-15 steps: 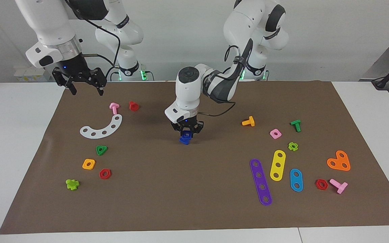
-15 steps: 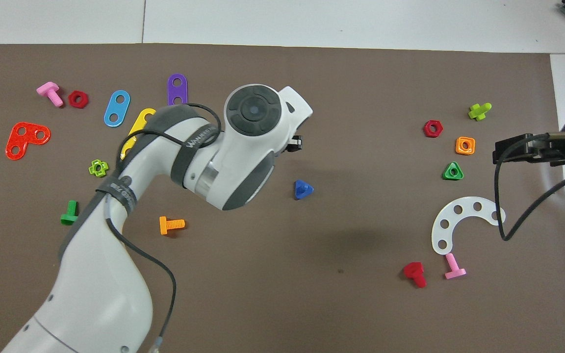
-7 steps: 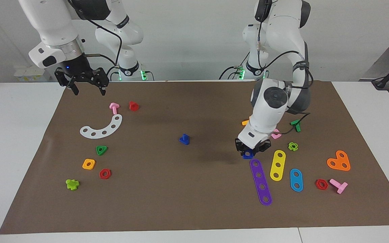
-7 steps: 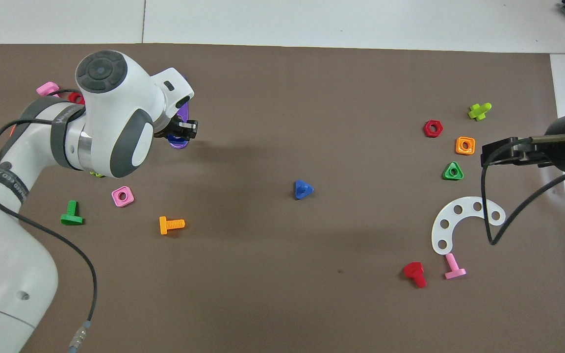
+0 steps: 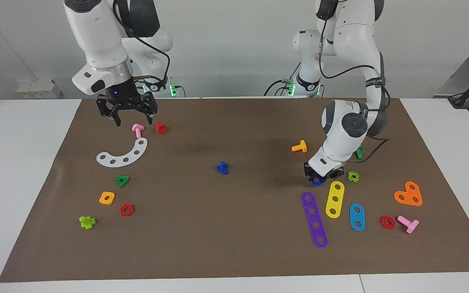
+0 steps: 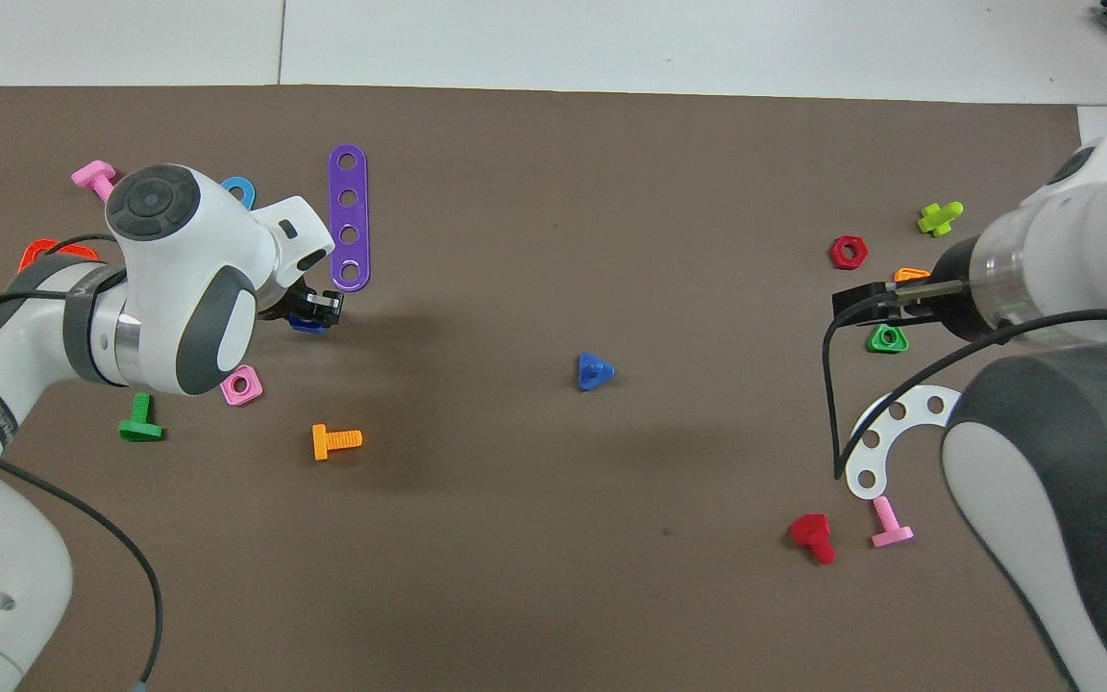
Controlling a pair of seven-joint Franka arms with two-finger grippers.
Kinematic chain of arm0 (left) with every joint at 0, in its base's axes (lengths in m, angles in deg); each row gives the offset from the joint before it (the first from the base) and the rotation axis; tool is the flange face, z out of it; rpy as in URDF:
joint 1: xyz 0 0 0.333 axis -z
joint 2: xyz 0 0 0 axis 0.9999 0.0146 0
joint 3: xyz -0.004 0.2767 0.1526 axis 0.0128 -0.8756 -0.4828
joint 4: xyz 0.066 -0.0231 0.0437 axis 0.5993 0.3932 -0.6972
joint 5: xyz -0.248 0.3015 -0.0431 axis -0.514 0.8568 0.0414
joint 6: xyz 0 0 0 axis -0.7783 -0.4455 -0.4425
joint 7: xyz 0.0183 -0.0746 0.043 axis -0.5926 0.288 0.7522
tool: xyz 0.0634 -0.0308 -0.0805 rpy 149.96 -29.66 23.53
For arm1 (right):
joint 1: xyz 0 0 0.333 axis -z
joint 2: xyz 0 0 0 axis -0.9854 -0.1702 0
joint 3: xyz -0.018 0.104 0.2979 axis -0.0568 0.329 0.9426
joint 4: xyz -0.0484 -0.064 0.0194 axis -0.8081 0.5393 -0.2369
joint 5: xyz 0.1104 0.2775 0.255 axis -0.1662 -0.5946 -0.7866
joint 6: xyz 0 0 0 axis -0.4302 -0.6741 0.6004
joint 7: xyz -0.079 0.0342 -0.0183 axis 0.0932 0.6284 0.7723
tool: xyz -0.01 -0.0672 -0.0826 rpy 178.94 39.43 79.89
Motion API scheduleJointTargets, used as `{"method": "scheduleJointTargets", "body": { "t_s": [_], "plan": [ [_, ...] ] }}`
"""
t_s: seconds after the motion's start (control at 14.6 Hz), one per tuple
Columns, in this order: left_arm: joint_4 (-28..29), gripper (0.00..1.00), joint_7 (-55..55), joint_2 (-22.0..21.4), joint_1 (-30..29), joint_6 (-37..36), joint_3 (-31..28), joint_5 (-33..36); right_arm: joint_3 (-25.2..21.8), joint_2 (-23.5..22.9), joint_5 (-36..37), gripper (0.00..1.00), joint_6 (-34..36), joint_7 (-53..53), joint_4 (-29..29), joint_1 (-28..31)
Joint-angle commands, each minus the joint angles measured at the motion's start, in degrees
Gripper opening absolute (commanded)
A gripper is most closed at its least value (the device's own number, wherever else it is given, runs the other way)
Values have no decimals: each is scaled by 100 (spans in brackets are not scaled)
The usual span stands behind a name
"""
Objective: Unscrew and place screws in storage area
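Note:
The blue screw (image 5: 222, 167) stands alone in the middle of the brown mat, head down and shaft up; it also shows in the overhead view (image 6: 594, 371). My left gripper (image 5: 318, 178) is low over the mat, beside the purple strip (image 5: 314, 219) and the yellow strip (image 5: 334, 199). It is shut on a blue nut (image 5: 317, 181), also seen in the overhead view (image 6: 307, 324). The storage area (image 5: 381, 175) is the stretch of mat around it, scattered with coloured parts. My right gripper (image 5: 133, 119) hangs open and empty over the mat.
A white curved strip (image 5: 122, 154), a red bolt (image 5: 161, 127) and several small nuts lie toward the right arm's end. An orange bolt (image 5: 299, 146), a blue strip (image 5: 357, 217) and an orange heart plate (image 5: 408, 194) lie toward the left arm's end.
My left gripper carried the blue nut from the middle of the mat to the left arm's end, low beside the strips. My right gripper moved inward over the mat.

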State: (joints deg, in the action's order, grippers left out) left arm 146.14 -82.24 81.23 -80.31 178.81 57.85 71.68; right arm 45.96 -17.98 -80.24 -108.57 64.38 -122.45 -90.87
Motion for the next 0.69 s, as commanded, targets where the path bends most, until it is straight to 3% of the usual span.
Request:
{"method": "scheduleJointTargets", "body": {
  "t_s": [0.0,0.07,0.14,0.34,0.62],
  "plan": [
    [416,60,-110,-305,-59,177,37,-78,13,-151,4,96,-569,-549,-309,-390],
    [408,74,-119,-305,-59,168,37,-78,13,-326,4,96,-832,-813,-327,-574],
    [390,80,-119,-305,-68,177,28,-78,13,-537,30,96,-1061,-937,-327,-768],
    [346,86,-146,-462,-251,142,28,-78,13,-1091,92,96,-1702,-1569,-327,-1225],
    [337,87,-128,-1190,-673,-629,11,-78,13,-1628,118,95,-2362,-2167,-423,-1612]
  ]
}}
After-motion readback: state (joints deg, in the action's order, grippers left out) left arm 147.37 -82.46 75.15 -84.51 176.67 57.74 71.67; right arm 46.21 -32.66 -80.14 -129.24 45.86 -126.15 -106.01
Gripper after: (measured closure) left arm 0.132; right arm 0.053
